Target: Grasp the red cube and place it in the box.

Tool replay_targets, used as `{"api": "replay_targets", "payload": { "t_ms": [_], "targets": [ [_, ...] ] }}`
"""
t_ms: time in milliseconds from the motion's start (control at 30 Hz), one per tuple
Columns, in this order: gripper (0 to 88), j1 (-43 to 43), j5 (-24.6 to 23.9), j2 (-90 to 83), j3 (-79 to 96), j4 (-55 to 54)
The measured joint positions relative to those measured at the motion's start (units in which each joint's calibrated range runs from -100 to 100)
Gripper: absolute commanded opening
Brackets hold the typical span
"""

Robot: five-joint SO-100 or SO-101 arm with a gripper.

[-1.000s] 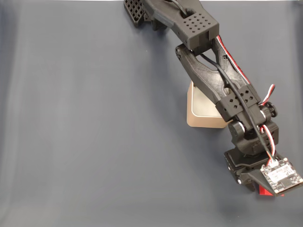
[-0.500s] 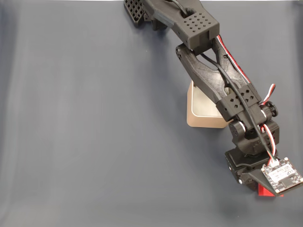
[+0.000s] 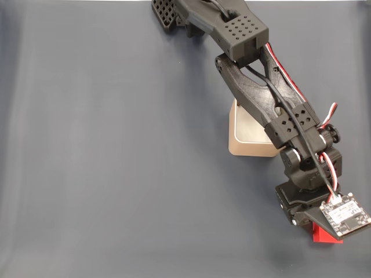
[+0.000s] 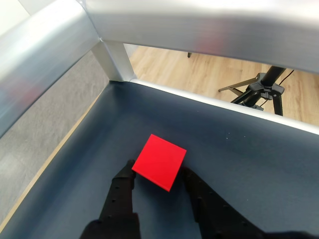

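Wrist view: tool (image 4: 158,178) parted narrowly around the red cube (image 4: 159,161), fingers flanking its near edges, contact uncertain. Fixed view: cube at the surface's (image 3: 116,174) lower right, the beige box (image 3: 248,138) up-left under the arm.

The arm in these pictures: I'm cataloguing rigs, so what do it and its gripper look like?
The arm is matte black printed plastic with angular links and grids of small round holes. Black and red-white cables run along it to a small white circuit board at the wrist. The gripper has two black fingers, one showing a row of small holes.
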Motion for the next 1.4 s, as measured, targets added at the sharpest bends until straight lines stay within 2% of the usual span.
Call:
{"api": "replay_targets", "payload": {
  "t_ms": [267, 700, 1400],
  "targets": [
    [28.3, 0.0, -0.9, 0.0, 0.0, -1.0],
    [31.1, -0.2, -5.7, 0.0, 0.0, -4.3],
    [19.8, -0.2, -5.8, 0.0, 0.0, -3.7]
  ]
}}
